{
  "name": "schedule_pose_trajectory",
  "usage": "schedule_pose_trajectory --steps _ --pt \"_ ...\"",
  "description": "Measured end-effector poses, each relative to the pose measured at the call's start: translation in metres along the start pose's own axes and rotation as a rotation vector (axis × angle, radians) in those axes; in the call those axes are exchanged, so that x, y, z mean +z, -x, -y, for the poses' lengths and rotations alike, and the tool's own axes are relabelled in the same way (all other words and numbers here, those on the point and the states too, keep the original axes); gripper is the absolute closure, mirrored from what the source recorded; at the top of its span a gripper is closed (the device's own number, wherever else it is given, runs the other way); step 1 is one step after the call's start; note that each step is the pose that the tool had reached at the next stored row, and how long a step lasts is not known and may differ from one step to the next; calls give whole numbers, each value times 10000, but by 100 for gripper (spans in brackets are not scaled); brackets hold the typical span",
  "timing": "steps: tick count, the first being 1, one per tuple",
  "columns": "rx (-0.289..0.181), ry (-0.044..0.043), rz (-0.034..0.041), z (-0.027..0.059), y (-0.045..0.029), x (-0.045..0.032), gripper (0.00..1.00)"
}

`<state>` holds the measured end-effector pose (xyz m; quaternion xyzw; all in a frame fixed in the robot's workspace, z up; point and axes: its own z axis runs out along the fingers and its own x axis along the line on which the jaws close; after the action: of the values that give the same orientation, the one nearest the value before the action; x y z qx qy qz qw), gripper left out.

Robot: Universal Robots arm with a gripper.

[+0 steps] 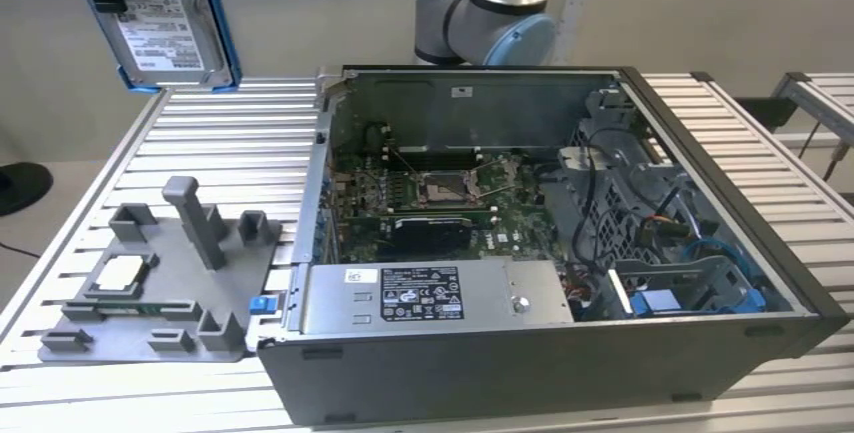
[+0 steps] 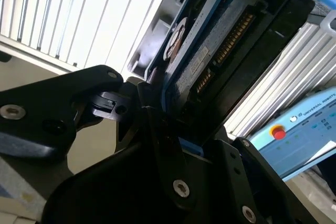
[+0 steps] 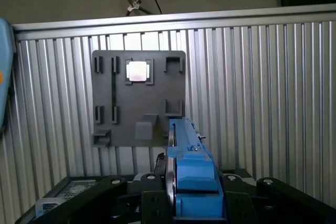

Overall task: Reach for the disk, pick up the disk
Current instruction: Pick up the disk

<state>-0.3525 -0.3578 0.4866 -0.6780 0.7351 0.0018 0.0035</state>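
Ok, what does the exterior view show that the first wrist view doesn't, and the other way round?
Exterior view: the open computer case with its motherboard and power supply, and the arm behind it. First wrist view: the gripper close up, flanking the disk seen edge-on. Both: the disk lifted off the slatted table, and the grey fixture holding the square silver chip.

robotics lab bench: ribbed aluminium table (image 1: 220,148), opened computer case (image 1: 534,363), grey fixture plate (image 1: 150,288), teach pendant (image 2: 299,136).
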Motion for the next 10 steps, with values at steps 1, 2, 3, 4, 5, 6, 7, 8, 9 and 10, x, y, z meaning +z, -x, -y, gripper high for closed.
schedule_pose_trajectory --steps 1,2,3,4,5,6,7,8,9,10 --pt "0 0 0 22 2 0 100" --pt "0 1 0 44 4 0 100" --pt "0 1 0 64 5 0 100" --pt "0 1 -1 85 7 0 100" --pt "0 1 -1 105 9 0 100" --pt "0 0 0 126 10 0 100" --pt "0 0 0 147 12 0 100" --pt "0 0 0 167 14 0 100" --pt "-1 0 0 186 15 0 100" --pt "-1 0 0 208 17 0 100"
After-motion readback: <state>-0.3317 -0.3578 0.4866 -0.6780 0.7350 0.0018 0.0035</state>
